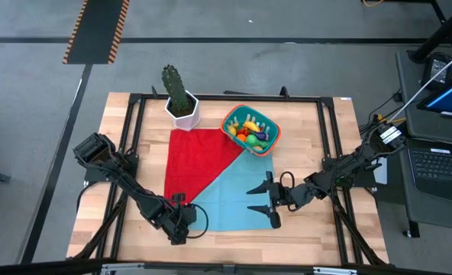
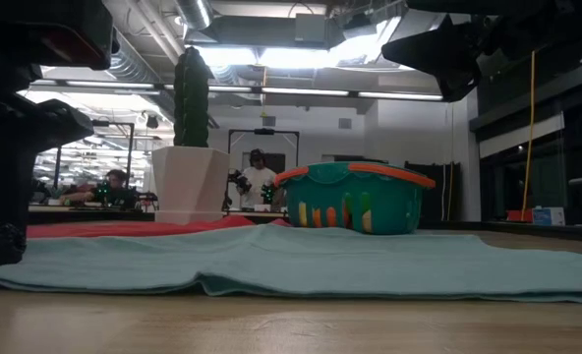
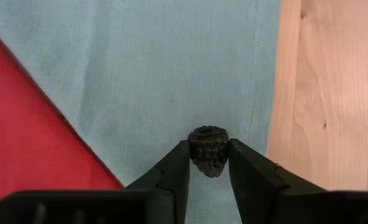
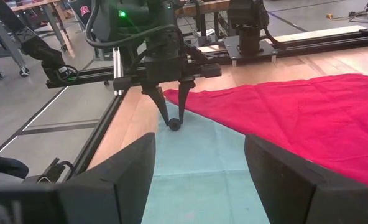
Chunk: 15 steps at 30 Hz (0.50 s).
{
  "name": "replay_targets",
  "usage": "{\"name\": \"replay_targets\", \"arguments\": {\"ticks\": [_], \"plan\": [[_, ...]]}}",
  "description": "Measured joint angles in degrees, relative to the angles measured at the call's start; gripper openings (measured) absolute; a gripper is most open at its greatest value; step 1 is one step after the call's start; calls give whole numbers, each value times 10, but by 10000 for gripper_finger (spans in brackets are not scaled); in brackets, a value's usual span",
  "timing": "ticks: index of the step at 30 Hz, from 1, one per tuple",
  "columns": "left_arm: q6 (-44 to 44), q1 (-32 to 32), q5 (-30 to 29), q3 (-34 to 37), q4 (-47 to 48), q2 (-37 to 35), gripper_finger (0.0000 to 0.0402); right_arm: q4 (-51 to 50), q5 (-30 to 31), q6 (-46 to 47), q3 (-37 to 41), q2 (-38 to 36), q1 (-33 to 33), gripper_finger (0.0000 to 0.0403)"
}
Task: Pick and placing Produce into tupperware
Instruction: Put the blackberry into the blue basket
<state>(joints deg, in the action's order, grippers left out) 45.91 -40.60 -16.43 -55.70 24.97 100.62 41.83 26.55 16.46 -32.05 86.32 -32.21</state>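
**Left arm down on the last loose berry, tub already loaded**

So the left gripper [image 3: 209, 163] is at about 7 o'clock on the table, low over the light blue cloth [image 1: 237, 200], right by where it meets the red cloth [image 1: 195, 156]. The wrist view shows it best: a little dark bumpy berry [image 3: 208, 150] sits between the two fingertips, and both tips look like they're touching its sides. The jaws are narrow, barely wider than the berry. Whether it's properly pinched yet or just bracketed, I can't say for sure. The berry looks like it's on the cloth, not lifted. My guess is the fingers came straight down so they straddle it, since it's small and roundish and would probably roll off if nudged sideways.

The tupperware [image 1: 230, 124] is well apart from that, at around 1 o'clock from table centre, on the far corner of the cloths, with a pile of produce [image 1: 252, 130] inside. A cactus in a white pot [image 1: 182, 109] stands at 11 o'clock.

The right gripper [image 1: 265, 199] hangs at about 5 o'clock, jaws wide and empty, facing the left one and out of its way.
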Motion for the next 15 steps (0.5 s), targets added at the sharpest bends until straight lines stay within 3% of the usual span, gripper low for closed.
{"name": "replay_targets", "arguments": {"ticks": [15], "plan": [[-16, 2, -14, -1, -3, -1, 33, -2, 0, -1, 0, 0, 0, 248]]}}
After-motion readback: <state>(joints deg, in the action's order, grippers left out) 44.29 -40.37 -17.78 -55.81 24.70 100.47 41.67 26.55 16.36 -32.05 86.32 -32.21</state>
